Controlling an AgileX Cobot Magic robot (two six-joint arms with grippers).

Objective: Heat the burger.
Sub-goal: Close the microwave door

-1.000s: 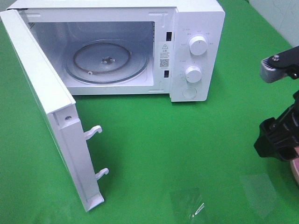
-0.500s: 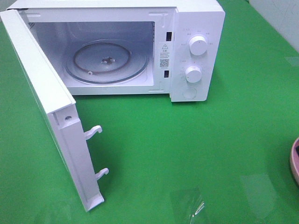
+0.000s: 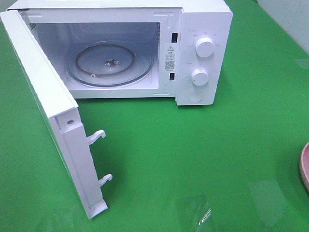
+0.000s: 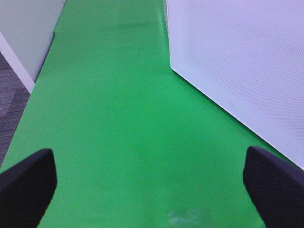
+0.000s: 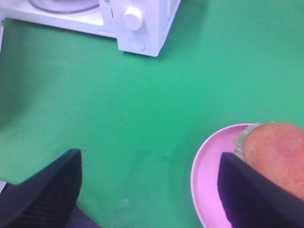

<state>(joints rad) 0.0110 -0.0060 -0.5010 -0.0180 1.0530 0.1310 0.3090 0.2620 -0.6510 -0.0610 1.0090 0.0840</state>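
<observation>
Work surface is a flat bright green cloth-covered table (image 3: 193,154) filling nearly the whole exterior high view; a pale wall or panel shows at the upper right corner of that frame, and in the left wrist view a grey carpeted floor and a white panel show along the left edge. A white box-shaped microwave oven (image 3: 203,29) stands in the upper left of the exterior frame, its white door (image 3: 53,121) swung wide toward the lower left, two hooked latches visible on the door edge. Inside, a clear round glass turntable (image 3: 111,63) sits bare. Two white round knobs (image 3: 204,48) are stacked on the control panel at the right of the cavity. A glossy patch of glare lies on the cloth near the bottom centre. A shallow pink round plate (image 3: 305,166) is cut by the right edge of the exterior frame, lower right. In the right wrist view the round burger with golden-brown bun and green lettuce frill (image 5: 275,154) rests on that plate, lower right of the frame. Right gripper (image 5: 147,190): black fingers (image 5: 45,190) spread wide, empty, one finger overlapping the burger in the picture; contact cannot be judged. Left gripper (image 4: 152,185): black fingers (image 4: 26,183) fully spread above bare cloth, holding nothing, the perforated door face at upper right.
</observation>
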